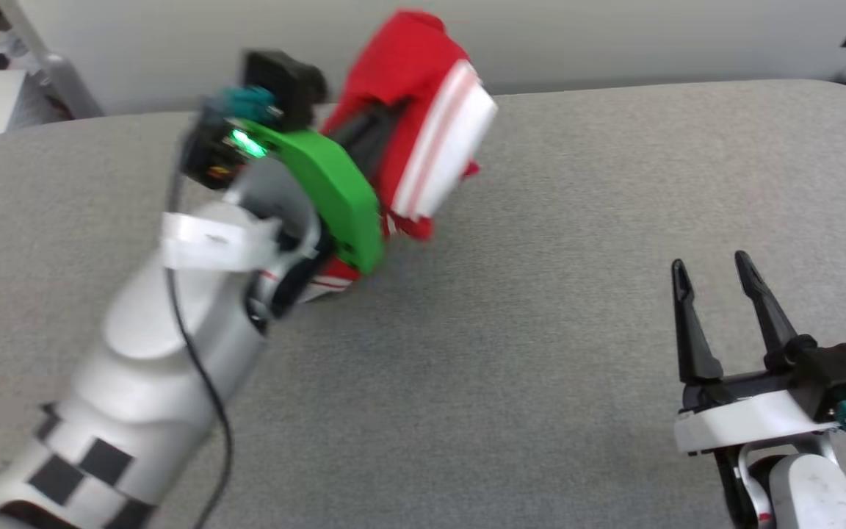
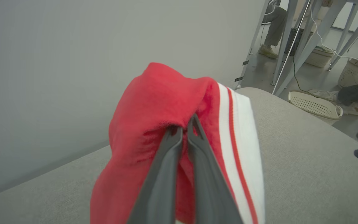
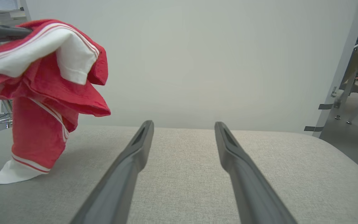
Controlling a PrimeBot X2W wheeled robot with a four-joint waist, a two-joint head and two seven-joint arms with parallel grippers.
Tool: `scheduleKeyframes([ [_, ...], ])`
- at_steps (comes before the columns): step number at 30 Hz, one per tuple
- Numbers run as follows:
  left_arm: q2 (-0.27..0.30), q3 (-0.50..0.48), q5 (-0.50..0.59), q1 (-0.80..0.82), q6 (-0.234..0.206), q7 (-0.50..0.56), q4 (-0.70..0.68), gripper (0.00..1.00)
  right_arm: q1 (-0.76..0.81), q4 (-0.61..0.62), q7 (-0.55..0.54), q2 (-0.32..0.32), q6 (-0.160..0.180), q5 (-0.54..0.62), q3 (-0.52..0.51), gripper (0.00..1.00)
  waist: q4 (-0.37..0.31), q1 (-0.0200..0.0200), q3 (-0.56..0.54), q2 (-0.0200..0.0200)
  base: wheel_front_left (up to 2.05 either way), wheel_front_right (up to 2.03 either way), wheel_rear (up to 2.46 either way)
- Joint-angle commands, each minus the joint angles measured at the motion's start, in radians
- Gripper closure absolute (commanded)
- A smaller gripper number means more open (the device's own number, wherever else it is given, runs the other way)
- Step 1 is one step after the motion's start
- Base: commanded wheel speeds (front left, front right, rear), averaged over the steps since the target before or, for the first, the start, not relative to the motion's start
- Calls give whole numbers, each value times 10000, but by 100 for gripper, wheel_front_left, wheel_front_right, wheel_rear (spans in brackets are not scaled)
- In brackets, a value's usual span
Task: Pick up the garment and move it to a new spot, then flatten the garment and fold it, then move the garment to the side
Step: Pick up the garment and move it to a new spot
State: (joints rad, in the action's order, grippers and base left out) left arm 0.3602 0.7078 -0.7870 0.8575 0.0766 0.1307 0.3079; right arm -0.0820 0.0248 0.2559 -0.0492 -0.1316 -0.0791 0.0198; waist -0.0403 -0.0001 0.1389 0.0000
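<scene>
**Garment up off the surface; spreading and folding yet to come**

The left end effector (image 2: 183,129) has its two fingers pinched together on a bunch of red cloth, and the garment (image 1: 408,81) hangs crumpled from that grip. In the head view the bundle is at about 12 o'clock, near the far edge of the grey surface (image 1: 540,330). In the right wrist view it is at 9 o'clock. Most of it is held clear, and only a white, stripe-trimmed lower corner touches the surface. The right end effector (image 1: 709,261) sits at 4 o'clock in the head view, fingers spread wide with nothing between them, well apart from the garment.

Judging from this, the pickup is made and the carry to a new spot is the step in hand, as the garment is not yet laid down. Flattening, folding and the final move to the side all remain. The cloth is bunched, with a white sleeve doubled over the red body, so spreading it will likely take some work.

On the floor beyond the surface, at 2 to 3 o'clock in the left wrist view, lies a shallow basket (image 2: 314,105), pale and perforated. Two round baskets (image 2: 320,57) stand behind it. Something pale seems heaped in the nearer one, but it is too small to identify.
</scene>
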Motion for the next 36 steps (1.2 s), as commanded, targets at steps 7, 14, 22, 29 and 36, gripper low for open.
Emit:
scheduleKeyframes([
  [7,-2146,1099,103,-792,100,-692,1279,100,-147,-242,58,-12,9,-293,-1160,0,-1072,1,383,0,0,0,0],
  [14,-2974,2170,445,-970,66,-1015,3019,0,-351,-544,58,-11,9,-412,-1313,0,-1438,1,709,0,0,0,0],
  [22,-3090,2605,231,-791,247,-1763,3897,0,-358,-809,58,-11,9,-371,-1038,0,-1072,1,596,0,0,0,0],
  [29,-2834,2209,232,-619,166,-3137,4268,0,-81,-962,59,-11,9,-102,-1096,0,-196,1,-164,0,0,0,0],
  [36,-1705,1390,527,-1115,-367,-3877,3826,0,379,-1014,59,-11,9,111,-1278,0,653,1,-754,0,0,0,0],
])
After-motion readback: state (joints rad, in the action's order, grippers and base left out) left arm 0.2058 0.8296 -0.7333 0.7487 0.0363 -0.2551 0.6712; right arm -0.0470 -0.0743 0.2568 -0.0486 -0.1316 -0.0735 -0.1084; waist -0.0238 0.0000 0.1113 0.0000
